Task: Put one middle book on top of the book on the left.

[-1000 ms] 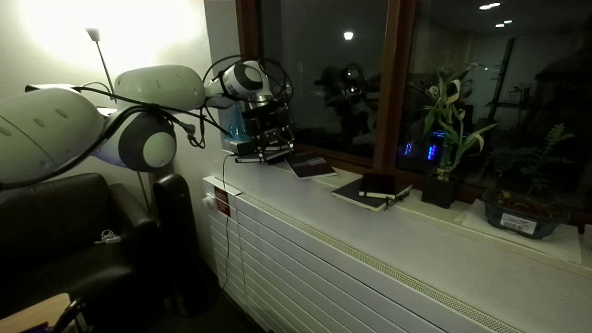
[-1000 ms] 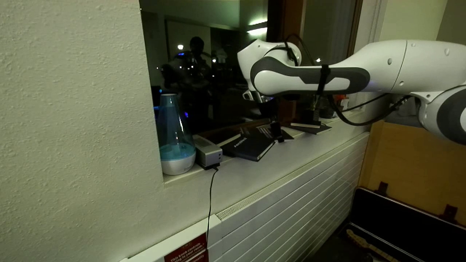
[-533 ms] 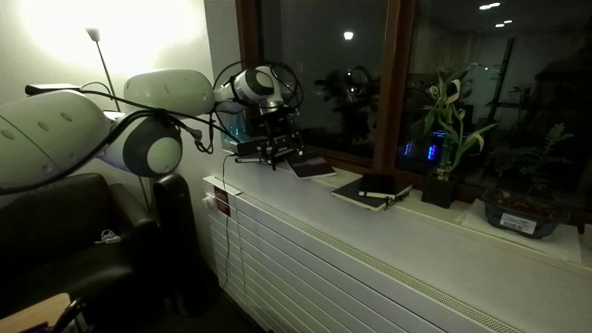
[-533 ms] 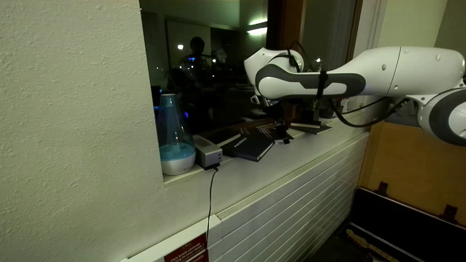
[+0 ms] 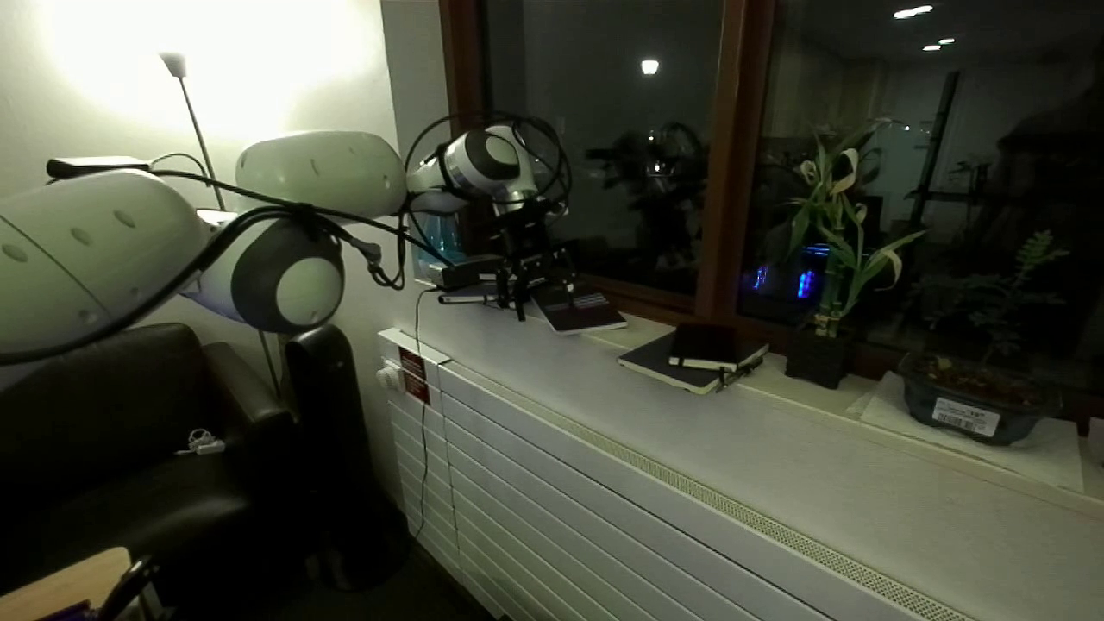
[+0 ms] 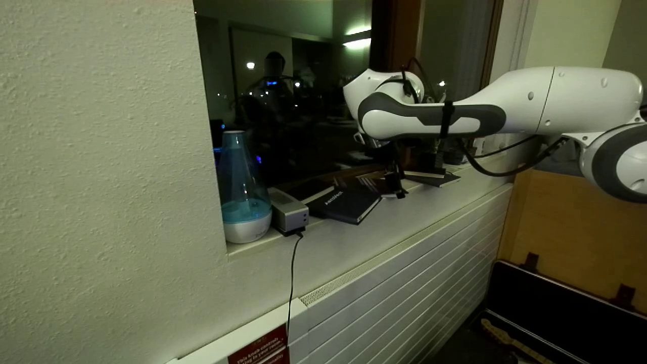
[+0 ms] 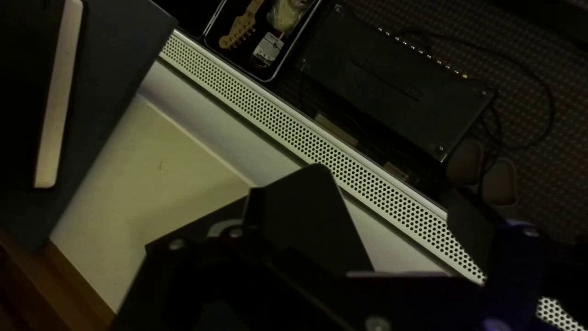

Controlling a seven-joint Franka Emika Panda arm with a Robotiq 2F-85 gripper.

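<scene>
Hand (image 5: 546, 304) spread wide, holding nothing, near the lettered book (image 6: 343, 208). A black book (image 5: 703, 345) lies on a larger dark book (image 5: 653, 355).

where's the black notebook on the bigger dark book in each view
In an exterior view: black notebook, right of centre, atop bigger dark book.
In an exterior view: black notebook, right of centre, chiefly its pale edge visible.
Wrist view: black notebook, upper left, cut off.
Shared landmark: perforated radiator grille, diagonal in all three.
</scene>
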